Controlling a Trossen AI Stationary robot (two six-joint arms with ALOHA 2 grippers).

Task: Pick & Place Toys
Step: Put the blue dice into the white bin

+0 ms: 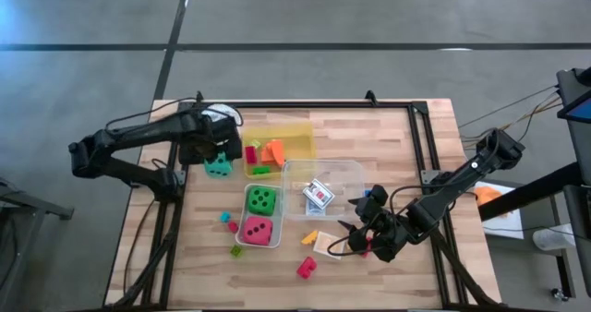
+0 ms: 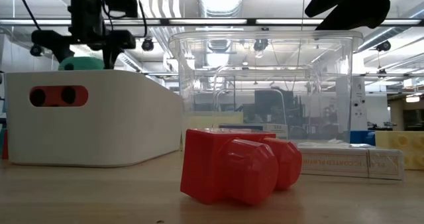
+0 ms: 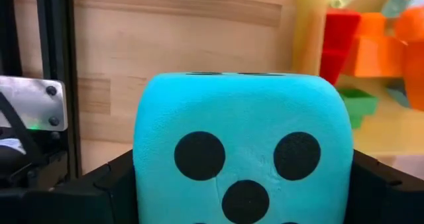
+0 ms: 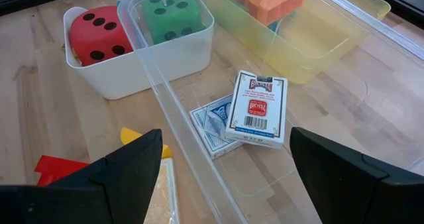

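Note:
My left gripper stands at the table's far left, beside the yellow tray, shut on a teal dotted die. The tray holds red, orange and green blocks. A white tub holds a green die and a red die. Two card packs lie in the clear box. My right gripper hangs open over the box's near rim, with nothing between its fingers. Loose blocks lie on the wood: red, yellow, blue and green. My left gripper pinches the teal die by two opposite side faces, one dark finger on each. The fingers come from above, pointing down. The die fills the whole gap, its dotted face toward the wrist camera. In the low view its top shows above the white tub's rim, off the table.
Black frame rails run along the table's far and right sides. A big red block lies close before the low camera. A flat card rests near the yellow block. A white round thing sits at the far left corner.

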